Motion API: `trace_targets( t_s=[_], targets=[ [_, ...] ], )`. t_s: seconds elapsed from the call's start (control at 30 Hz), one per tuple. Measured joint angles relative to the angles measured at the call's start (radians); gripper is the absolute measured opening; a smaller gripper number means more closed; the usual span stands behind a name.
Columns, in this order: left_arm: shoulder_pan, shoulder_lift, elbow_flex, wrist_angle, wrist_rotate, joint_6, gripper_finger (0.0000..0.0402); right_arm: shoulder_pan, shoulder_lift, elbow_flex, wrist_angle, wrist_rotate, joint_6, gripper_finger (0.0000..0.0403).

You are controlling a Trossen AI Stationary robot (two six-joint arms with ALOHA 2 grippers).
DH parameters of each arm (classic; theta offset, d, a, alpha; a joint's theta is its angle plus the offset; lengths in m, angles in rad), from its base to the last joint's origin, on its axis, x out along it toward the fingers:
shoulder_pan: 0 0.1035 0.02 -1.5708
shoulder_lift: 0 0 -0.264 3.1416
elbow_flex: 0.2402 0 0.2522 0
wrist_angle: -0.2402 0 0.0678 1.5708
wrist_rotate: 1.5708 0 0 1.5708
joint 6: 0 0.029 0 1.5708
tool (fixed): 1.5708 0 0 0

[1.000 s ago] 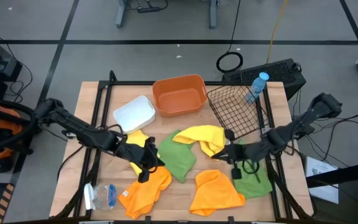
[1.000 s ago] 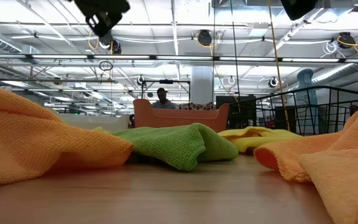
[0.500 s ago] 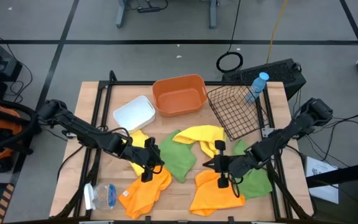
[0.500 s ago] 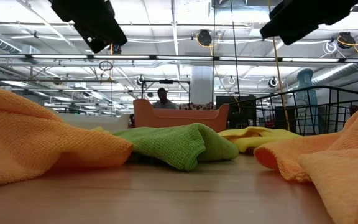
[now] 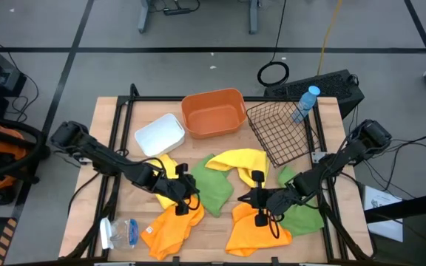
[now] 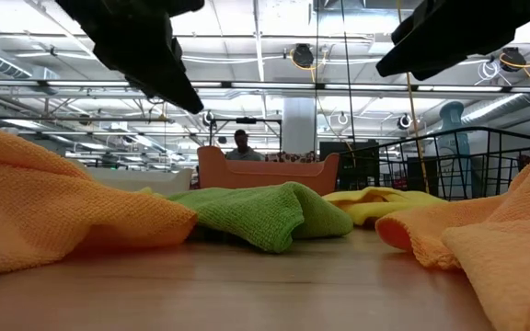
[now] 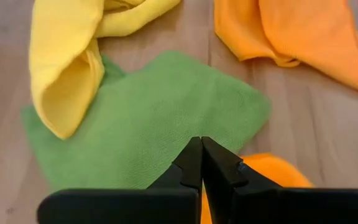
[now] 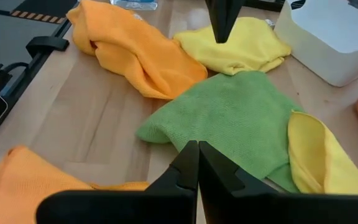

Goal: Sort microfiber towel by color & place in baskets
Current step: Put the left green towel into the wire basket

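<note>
Reaching in low from the bench's left edge, the left arm stretches diagonally across the pale wooden bench (image 5: 117, 222), its left gripper (image 5: 189, 199) poised over the seam where a rumpled orange microfiber towel (image 5: 172, 227) meets a flat green microfiber towel (image 5: 214, 188); its jaws are pressed together with nothing between them. A crumpled yellow microfiber towel (image 5: 165, 168) lies partly under that arm, just below the shallow white rectangular plastic tray (image 5: 160, 134). At the bench's near left corner sits a clear plastic packet with blue print (image 5: 121, 233).

Behind the cloths, the orange rounded-rectangular plastic tub (image 5: 213, 113) stands at the back middle, touching nothing — beside it the black wire-mesh basket (image 5: 281, 131) sits tilted, a blue-capped clear bottle (image 5: 305, 103) at its far side.

A second, folded yellow microfiber towel (image 5: 242, 164) lies in the centre, overlapping the green one. The right arm angles in from the right edge, bent at the elbow, its right gripper (image 5: 244, 198) hanging just above a second orange microfiber towel (image 5: 254, 230); these jaws too are fully closed and empty. Another green microfiber towel (image 5: 302, 218) lies under that arm. All the cloths show a fine napped weave.
</note>
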Motion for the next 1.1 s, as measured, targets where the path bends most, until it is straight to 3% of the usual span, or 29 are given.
trace_targets(
  t_s=[0.17, 0.4, 0.53, 0.93, 1.1],
  targets=[
    [0.025, 0.036, 0.000, 0.008, 0.064, -0.016, 0.0063, 0.005, 0.000, 0.000, 0.007, -0.001, 0.009, 0.0000],
    [0.060, 0.106, 0.047, 0.027, 0.096, 0.104, 0.0205, 0.005, 0.000, 0.000, 0.052, -0.001, -0.018, 0.0000],
    [0.066, 0.151, 0.066, 0.025, 0.066, 0.167, 0.0262, 0.005, 0.000, 0.000, 0.060, -0.001, -0.032, 0.0000],
    [0.138, 0.205, 0.072, 0.009, 0.038, 0.144, 0.0281, 0.005, 0.000, 0.000, 0.053, -0.001, -0.036, 0.0000],
    [0.177, 0.245, 0.072, 0.008, 0.113, 0.050, 0.0281, 0.005, 0.000, 0.000, 0.052, -0.001, -0.036, 0.0000]
  ],
)
